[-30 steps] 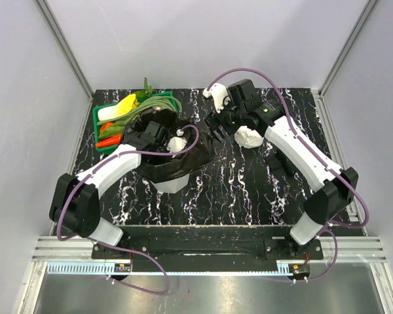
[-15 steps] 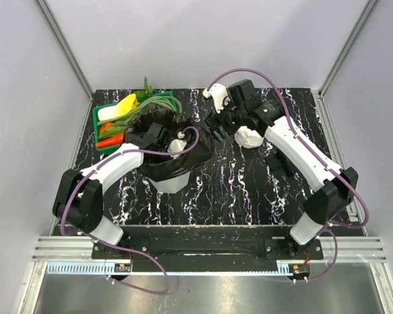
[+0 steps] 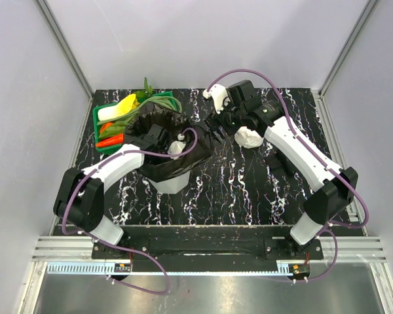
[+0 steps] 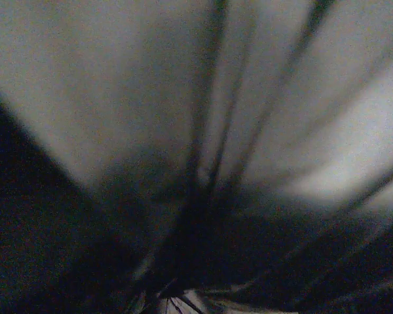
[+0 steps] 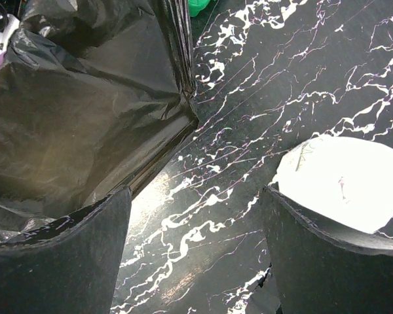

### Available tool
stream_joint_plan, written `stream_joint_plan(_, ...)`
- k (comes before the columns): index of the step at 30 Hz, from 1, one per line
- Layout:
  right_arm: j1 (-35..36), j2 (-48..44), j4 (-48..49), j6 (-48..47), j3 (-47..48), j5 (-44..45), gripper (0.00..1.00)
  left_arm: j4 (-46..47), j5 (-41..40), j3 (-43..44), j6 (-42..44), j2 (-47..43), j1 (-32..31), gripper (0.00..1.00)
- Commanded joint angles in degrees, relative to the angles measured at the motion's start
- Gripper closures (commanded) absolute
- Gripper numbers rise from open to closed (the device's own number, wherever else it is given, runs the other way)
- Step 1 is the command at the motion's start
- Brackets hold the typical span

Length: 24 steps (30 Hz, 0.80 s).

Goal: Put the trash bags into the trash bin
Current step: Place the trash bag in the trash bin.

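No readable text or labels anywhere

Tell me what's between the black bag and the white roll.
Nothing but bare tabletop separates the trash bag from the white roll, clearest in the right wrist view.

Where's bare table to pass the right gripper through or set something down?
Free: near-centre table, between trash bin and right arm. Crowded: back left, where green basket, trash bag and left arm bunch together.

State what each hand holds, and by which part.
Right hand open, holding nothing. Left hand reaches inside the trash bag; its hold cannot be told.
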Motion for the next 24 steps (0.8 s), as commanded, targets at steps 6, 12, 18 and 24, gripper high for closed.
stream_joint_plan(6,-0.4,-0.4,1.7,-0.5,-0.1,-0.2,0.16,-3.0,-0.6,-2.8,2.0,2.7,0.0,0.01)
stream_joint_plan(12,-0.4,-0.2,1.7,-0.6,-0.3,-0.1,0.16,-3.7,-1.5,-2.8,2.1,4.7,0.0,0.01)
stream_joint_plan(18,-0.4,-0.2,1.7,-0.9,-0.5,0.1,0.16,-3.7,-1.0,-3.6,2.1,6.0,0.0,0.01)
stream_joint_plan(24,-0.4,-0.1,1.7,-0.9,-0.6,0.0,0.16,-4.3,-0.8,-3.2,2.6,8.0,0.0,0.01)
